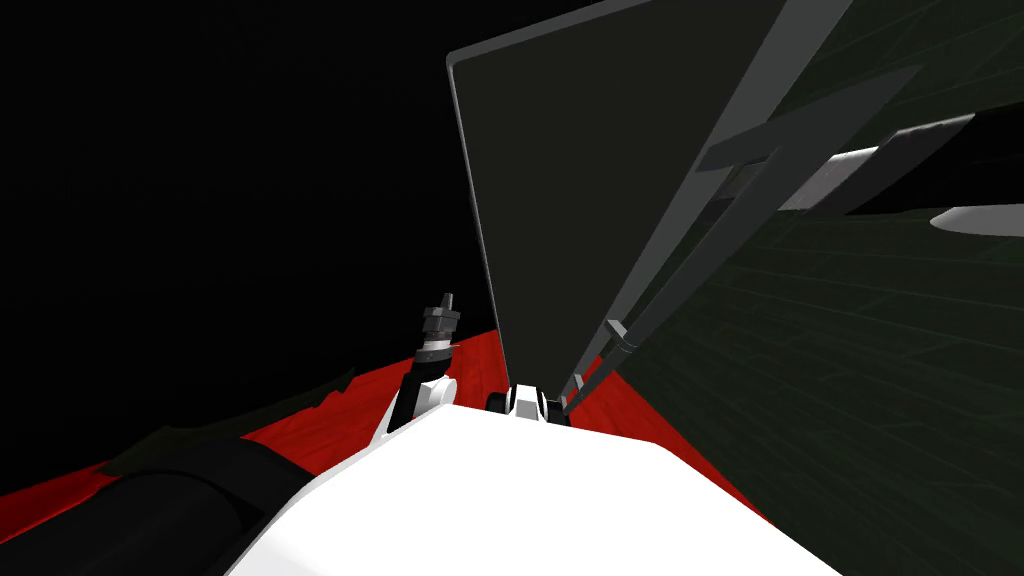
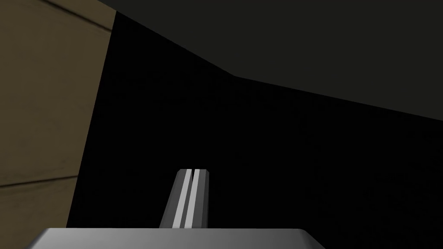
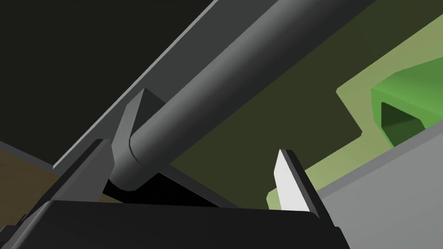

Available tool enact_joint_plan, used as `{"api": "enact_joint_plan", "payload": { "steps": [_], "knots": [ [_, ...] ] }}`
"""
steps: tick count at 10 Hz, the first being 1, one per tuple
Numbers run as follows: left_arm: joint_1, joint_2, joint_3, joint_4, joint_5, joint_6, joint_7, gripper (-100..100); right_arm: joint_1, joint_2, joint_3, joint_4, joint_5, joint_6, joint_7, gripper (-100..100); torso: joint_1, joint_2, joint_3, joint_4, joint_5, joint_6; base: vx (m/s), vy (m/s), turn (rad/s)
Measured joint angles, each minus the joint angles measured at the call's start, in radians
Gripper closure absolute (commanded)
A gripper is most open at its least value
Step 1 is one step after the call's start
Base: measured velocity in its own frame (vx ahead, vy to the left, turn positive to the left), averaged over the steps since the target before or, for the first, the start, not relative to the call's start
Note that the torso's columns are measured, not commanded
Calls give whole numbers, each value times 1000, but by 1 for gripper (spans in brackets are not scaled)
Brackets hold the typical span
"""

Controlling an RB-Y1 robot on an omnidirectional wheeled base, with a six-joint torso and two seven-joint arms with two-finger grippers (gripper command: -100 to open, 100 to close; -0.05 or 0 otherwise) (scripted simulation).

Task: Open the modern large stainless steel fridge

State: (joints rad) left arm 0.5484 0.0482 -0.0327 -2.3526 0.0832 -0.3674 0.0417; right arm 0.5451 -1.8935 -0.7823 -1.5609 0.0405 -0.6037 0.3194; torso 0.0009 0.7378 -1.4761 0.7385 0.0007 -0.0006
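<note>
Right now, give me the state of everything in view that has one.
fridge door: appears swung partly open.
right gripper: open, straddling the end of the door handle.
door handle: against one finger, not clamped.
left gripper: shut, holding nothing.

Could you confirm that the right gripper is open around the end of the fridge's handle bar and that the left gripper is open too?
Not quite: the left gripper is shut, its two fingers pressed together, as the left wrist view shows. The right gripper is indeed open around the end of the handle bar.
</note>
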Motion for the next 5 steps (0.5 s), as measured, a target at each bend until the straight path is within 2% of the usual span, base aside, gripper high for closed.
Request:
{"api": "enact_joint_plan", "payload": {
  "steps": [3,5],
  "knots": [
    [0,0,0,0,0,0,0,0,3,-45,-32,16,35,2,-17,-100,13,5,3,3,8,-5,-13,37,-40],
    [0,0,0,0,0,0,0,0,9,-58,-31,26,25,3,-9,-100,13,5,3,3,8,-4,-2,-9,-21]
  ]
}}
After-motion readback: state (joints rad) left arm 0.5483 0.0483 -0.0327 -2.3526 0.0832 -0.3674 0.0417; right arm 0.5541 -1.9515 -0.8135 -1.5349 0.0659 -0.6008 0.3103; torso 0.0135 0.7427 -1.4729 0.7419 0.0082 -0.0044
